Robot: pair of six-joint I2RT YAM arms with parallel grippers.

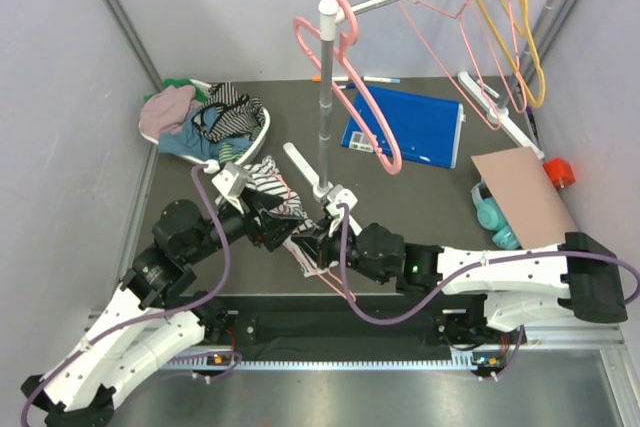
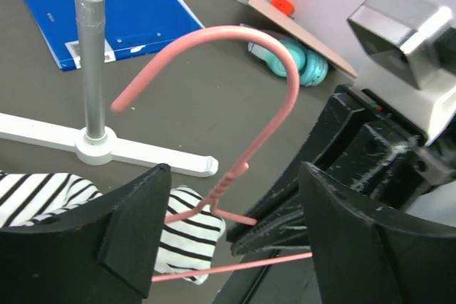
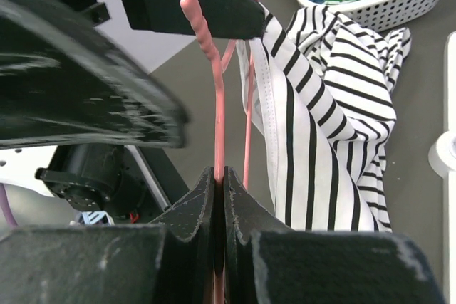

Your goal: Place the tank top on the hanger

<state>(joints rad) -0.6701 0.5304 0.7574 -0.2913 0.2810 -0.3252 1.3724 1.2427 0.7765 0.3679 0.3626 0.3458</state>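
The thin pink hanger (image 2: 214, 31) stands tilted above the table with its hook up. My right gripper (image 3: 219, 176) is shut on one of its wires near the neck. The white, black-striped tank top (image 3: 320, 140) hangs bunched over the hanger's far side, and a fold (image 2: 187, 236) shows under the twisted neck. My left gripper (image 2: 228, 240) is open, its two fingers standing either side of the neck and lower wire. From above, both grippers meet at the table's near centre, left (image 1: 268, 222) and right (image 1: 310, 240).
A rack pole (image 1: 325, 97) on a white base stands just behind the grippers, with thick pink hangers (image 1: 365, 107) and a yellow one (image 1: 520, 37) on its bar. A laundry basket (image 1: 205, 122) sits far left; blue folder (image 1: 410, 125), cardboard (image 1: 525, 192) and teal headphones (image 1: 495, 217) lie right.
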